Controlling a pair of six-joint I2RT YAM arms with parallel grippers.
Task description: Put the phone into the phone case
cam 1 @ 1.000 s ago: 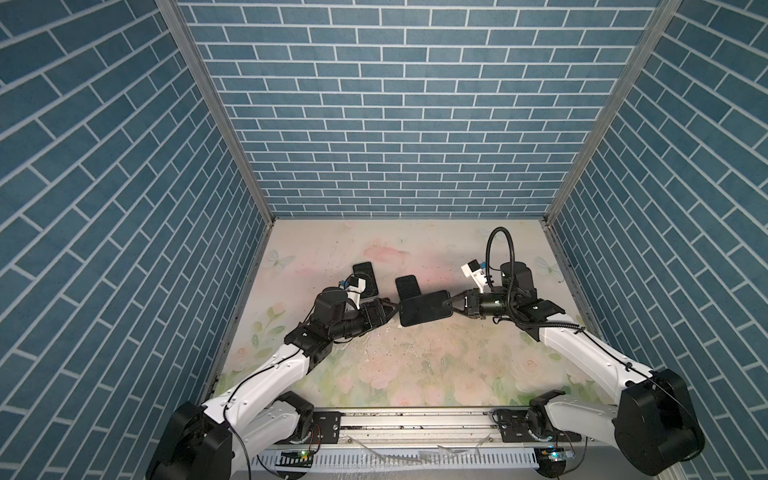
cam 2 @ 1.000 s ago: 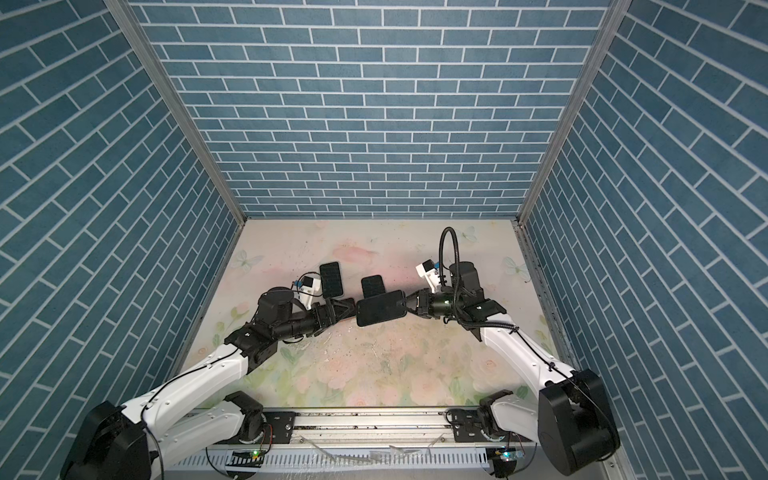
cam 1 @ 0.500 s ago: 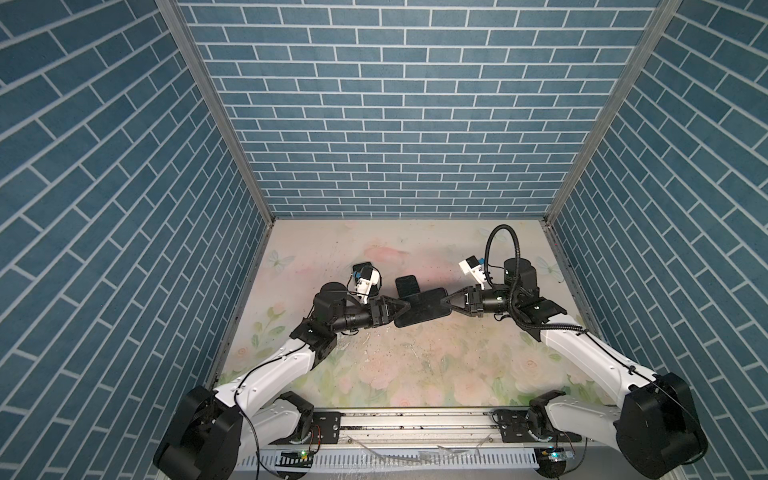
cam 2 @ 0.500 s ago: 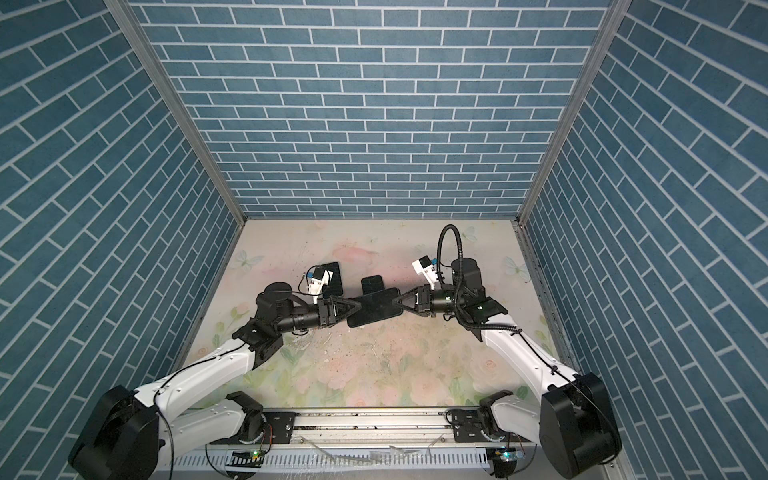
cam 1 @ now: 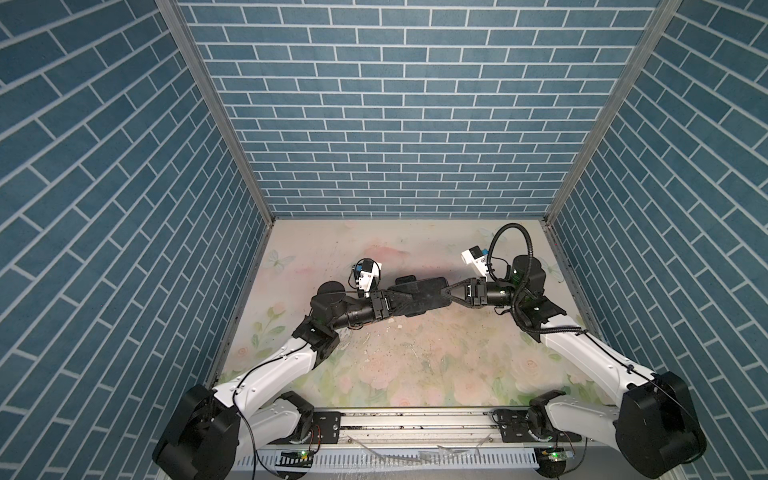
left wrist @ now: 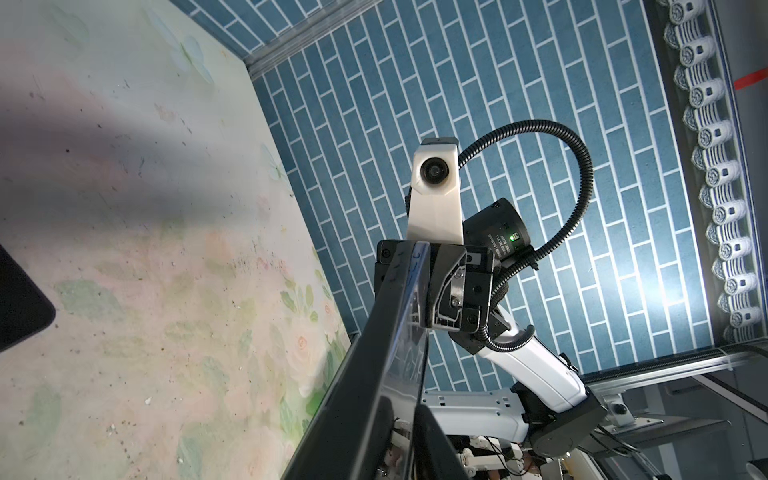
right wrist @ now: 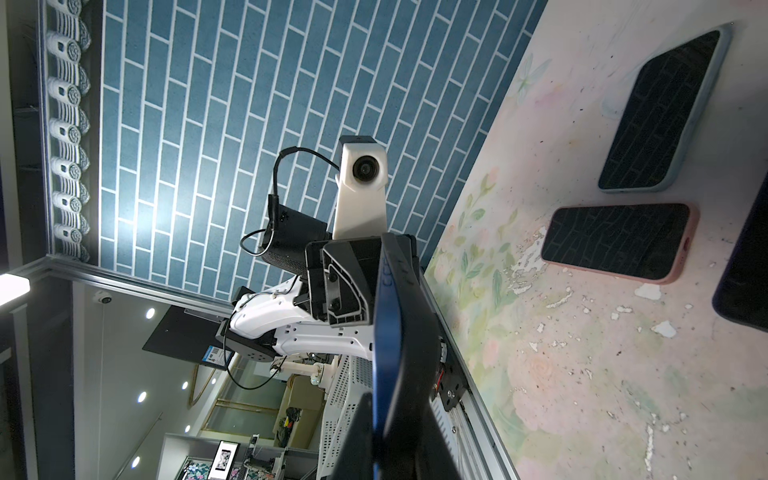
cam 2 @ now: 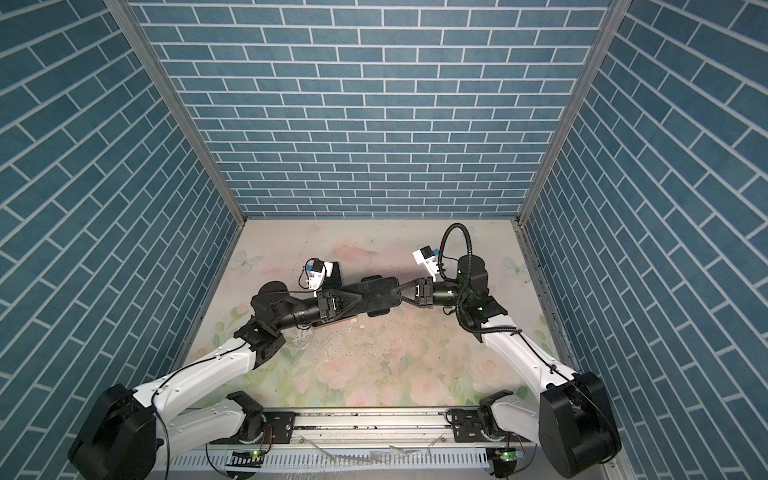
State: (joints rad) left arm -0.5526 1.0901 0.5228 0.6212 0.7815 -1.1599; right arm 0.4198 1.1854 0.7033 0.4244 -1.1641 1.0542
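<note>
**Two tools on one phone, seating unconfirmed**

Both arms are meeting near the middle of the frame in both top views, holding the phone [cam 1: 426, 297] above the counter [cam 1: 415, 374]. The right tool [cam 1: 443, 293] is clamping narrow on one end. The left tool [cam 1: 409, 296] is straddling the opposite end; I cannot tell whether its jaws are pressing. A navy phone case [right wrist: 386, 332] appears to be wrapping the phone's edge, so insertion is probably under way or nearly done; corner seating is not showing. A pink-cased phone [right wrist: 619, 241] and a pale-cased phone [right wrist: 660, 112] are lying on the counter.
</note>
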